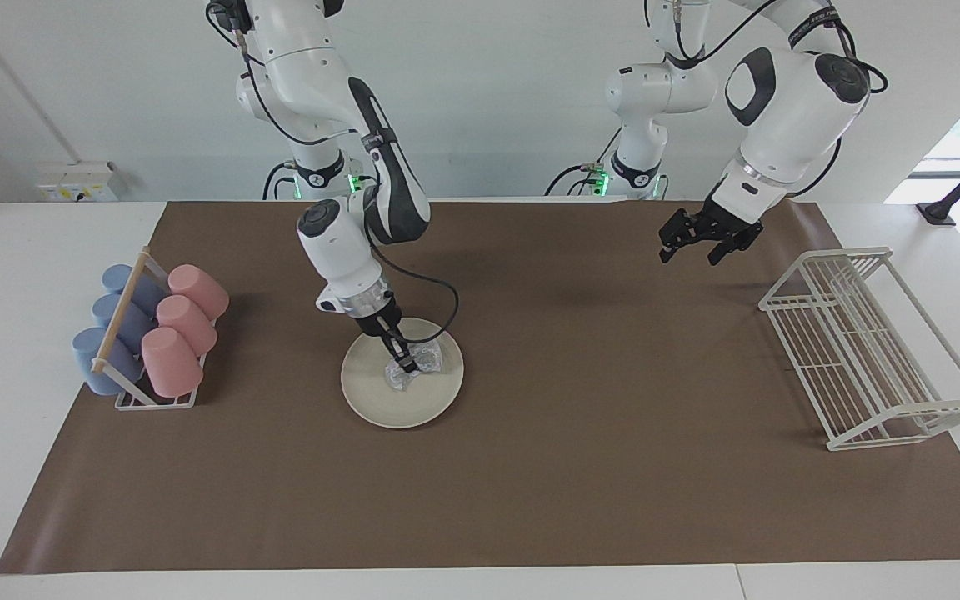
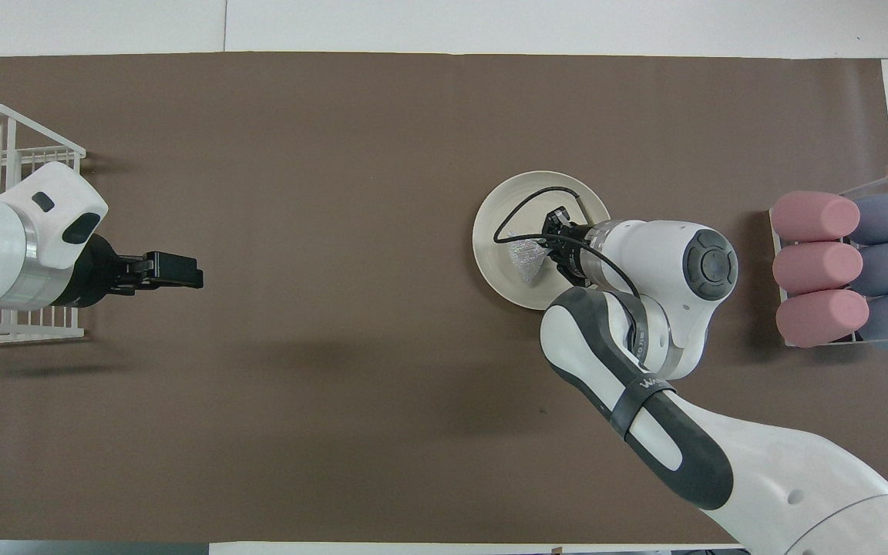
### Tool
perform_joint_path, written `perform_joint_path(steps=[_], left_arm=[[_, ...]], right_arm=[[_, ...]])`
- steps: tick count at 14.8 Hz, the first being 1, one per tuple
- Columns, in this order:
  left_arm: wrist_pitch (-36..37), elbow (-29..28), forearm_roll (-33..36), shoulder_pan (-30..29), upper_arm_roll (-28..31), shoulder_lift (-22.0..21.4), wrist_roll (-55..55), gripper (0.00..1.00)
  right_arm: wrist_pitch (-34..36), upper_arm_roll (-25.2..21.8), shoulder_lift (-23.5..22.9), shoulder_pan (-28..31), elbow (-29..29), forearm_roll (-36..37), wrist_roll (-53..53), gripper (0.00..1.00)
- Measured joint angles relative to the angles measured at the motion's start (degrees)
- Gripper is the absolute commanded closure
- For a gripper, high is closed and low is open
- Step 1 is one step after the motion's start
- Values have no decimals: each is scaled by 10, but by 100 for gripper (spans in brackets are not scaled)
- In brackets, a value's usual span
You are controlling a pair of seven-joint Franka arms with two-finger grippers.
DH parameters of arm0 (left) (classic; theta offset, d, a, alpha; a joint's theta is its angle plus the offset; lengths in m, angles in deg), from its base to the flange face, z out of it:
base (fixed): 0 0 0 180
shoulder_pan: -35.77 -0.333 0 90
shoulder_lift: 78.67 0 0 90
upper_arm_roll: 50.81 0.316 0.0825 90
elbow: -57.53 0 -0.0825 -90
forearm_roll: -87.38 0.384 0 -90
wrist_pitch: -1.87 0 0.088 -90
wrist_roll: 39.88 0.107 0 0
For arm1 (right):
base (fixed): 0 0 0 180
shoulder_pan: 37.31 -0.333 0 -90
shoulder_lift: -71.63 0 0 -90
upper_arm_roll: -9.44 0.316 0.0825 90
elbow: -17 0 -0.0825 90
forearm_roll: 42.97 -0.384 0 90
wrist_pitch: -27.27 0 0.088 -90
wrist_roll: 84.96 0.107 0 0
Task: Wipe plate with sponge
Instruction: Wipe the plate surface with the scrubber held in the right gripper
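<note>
Sponge (image 1: 415, 363), a soft crinkly wad I judge light and best pinched at its middle, sits on the plate (image 1: 380, 400), clamped in my right hand (image 1: 406, 363); left hand (image 1: 691, 248) waits spread, empty.

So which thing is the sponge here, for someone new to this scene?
Start at the brown mat, then find the round cream plate beside the cup rack. The sponge is the small silvery, crinkled wad on it, pinched by the right gripper.
</note>
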Motion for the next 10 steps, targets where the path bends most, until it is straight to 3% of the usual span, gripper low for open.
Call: perform_joint_path(steps=[4, 6, 10], left_arm=[[0, 0, 0, 0, 0, 0, 0, 0], [0, 0, 0, 0, 0, 0, 0, 0], [0, 0, -23, -1, 0, 0, -11, 0]], right_arm=[[29, 0, -2, -5, 14, 0, 38, 100], [100, -1, -1, -6, 49, 6, 71, 100], [282, -13, 40, 4, 135, 117, 134, 100]])
